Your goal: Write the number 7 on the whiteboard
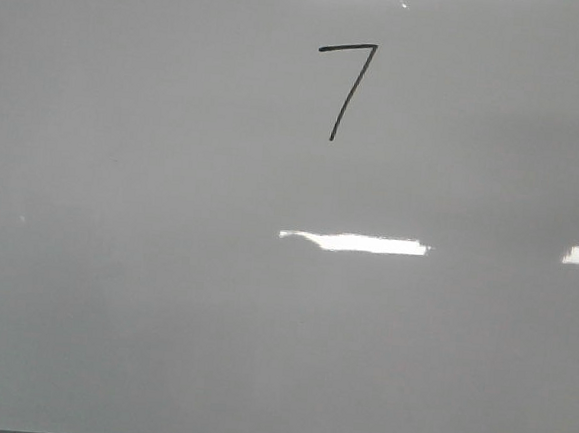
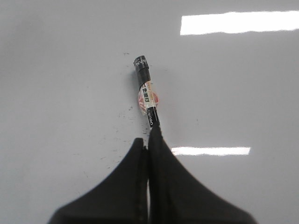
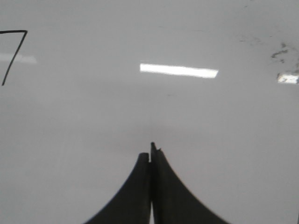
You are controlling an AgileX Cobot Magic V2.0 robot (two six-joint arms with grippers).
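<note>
Where the front view looks down, nothing but board (image 1: 143, 295), pale grey and shiny, with a thin dark edge at the near side. High up and a bit right of the middle, a black 7 (image 1: 345, 85): short top stroke, long stem slanting down and to the left. Bright strips of light (image 1: 356, 243) shining on the surface, well below the 7 and at the far edge. No arm in that view.

Seen from the left wrist, left gripper (image 2: 149, 140) with black jaws pressed close, holding nothing. A marker lying on the board past the fingertips, black with a white and pink label, capped end (image 2: 141, 65) pointing away. Faint small ink specks (image 2: 122, 114) on the board just beside it.

Seen from the right wrist, right gripper (image 3: 151, 151) with jaws pressed together, holding nothing. Part of the 7 (image 3: 13, 51) off to one side, well apart from the fingertips. Dark smudges (image 3: 280, 53) on the board at the other side.
</note>
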